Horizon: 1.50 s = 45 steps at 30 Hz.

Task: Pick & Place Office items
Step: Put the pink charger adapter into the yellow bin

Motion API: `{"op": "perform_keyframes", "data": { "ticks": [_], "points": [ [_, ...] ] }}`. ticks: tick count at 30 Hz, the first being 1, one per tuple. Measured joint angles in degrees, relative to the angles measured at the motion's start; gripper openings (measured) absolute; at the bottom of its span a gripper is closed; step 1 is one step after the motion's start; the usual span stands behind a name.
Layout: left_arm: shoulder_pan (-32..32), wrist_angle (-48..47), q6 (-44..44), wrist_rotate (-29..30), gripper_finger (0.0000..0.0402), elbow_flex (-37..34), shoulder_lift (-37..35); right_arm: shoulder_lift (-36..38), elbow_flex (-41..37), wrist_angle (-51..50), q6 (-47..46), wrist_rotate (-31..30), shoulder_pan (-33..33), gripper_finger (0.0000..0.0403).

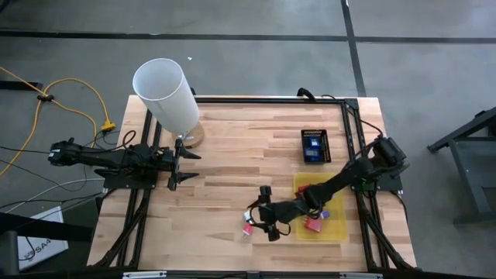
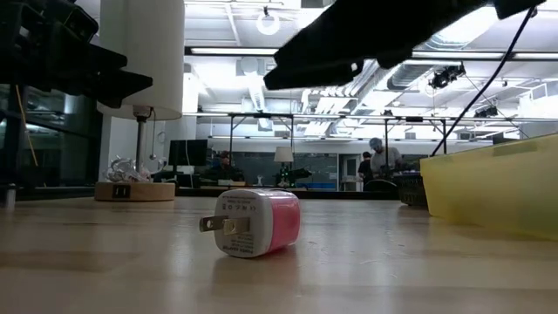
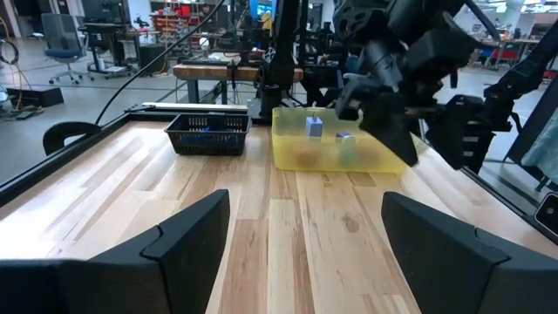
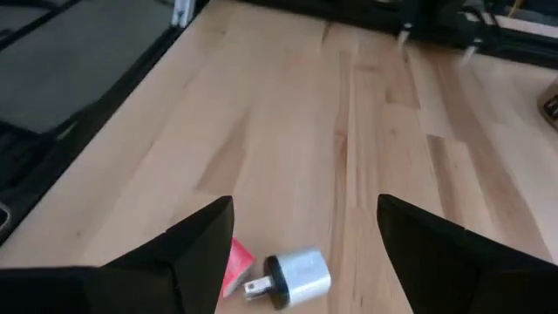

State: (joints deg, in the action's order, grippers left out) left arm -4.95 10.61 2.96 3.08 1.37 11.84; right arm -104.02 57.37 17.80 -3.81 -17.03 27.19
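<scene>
The right end effector, fingers spread, hovered above the small pink-and-white plug block. It should centre, descend, then pinch. The left end effector waited spread.

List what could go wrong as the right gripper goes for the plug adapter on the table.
1. The pink and white plug adapter lies on its side, prongs sticking out; the open right gripper may pinch the prongs and let it twist loose.
2. A small white piece lies right beside it and could get nudged or grabbed too.
3. The yellow tray sits close by; the arm could bump its wall.

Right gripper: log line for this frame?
right gripper: open, above pink charger | left gripper: open, idle | yellow tray: holds items
</scene>
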Motion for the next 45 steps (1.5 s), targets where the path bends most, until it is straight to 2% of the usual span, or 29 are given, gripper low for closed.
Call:
{"op": "perform_keyframes", "data": {
  "ticks": [4,11,20,29,37,45],
  "points": [
    [0.0,0.0,0.0,0.0,0.0293,0.0,0.0,-1.7,0.0,0.2,4.5,5.5,-0.6,0.0270],
    [0.0,0.0,0.0,0.0,0.0293,0.0,0.0,-3.4,0.0,6.2,15.1,15.0,-1.4,0.0270],
    [0.0,0.0,0.0,0.0,0.0293,0.0,0.0,-3.3,6.1,6.0,22.1,21.4,-1.9,0.0270],
    [0.0,0.0,0.0,0.0,0.0293,0.0,0.0,-3.3,11.5,4.8,23.5,25.0,-3.4,0.0270],
    [0.0,0.0,0.0,0.0,0.0293,0.0,0.0,-3.3,13.2,2.5,23.3,27.6,-3.5,0.0270],
    [0.0,0.0,0.0,0.0,0.0293,0.0,0.0,-3.3,13.5,2.0,22.1,27.5,-3.3,0.0270]
  ]
}}
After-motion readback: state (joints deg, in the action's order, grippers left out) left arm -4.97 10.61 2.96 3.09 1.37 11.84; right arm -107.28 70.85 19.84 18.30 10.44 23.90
